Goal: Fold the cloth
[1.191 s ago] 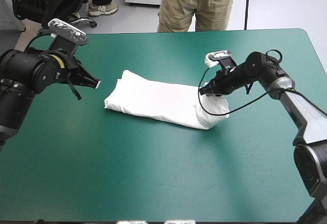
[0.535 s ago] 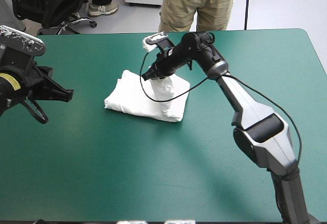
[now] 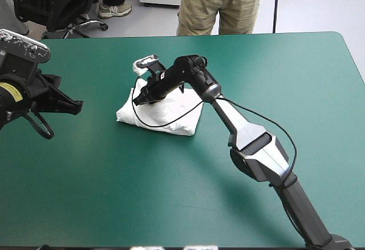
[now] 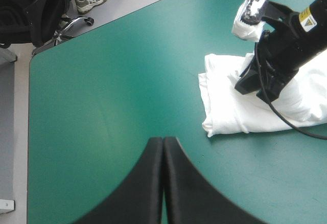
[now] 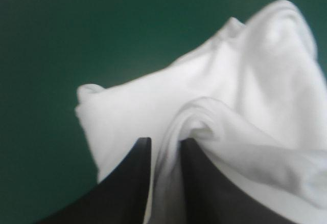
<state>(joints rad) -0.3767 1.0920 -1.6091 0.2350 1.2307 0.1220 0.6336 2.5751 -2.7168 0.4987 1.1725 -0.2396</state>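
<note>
At 9 o'clock of the T-shirt (image 3: 171,119) and well apart, the left end effector (image 3: 78,106) hovers pressed together on nothing, probably parked clear to leave the fold room. The T-shirt lies folded at about 11 o'clock from the middle of the table (image 3: 171,204), with the right end effector (image 3: 142,97) opening to release a fold over its 9 o'clock end, likely to lay that layer down. Bare teal-green cover lies open at 3 and 6 o'clock, while the far edge at 12 o'clock is nearer.

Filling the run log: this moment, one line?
right gripper: partly open, releasing T-shirt | left gripper: shut, clear of T-shirt | T-shirt: folded bundle
</note>
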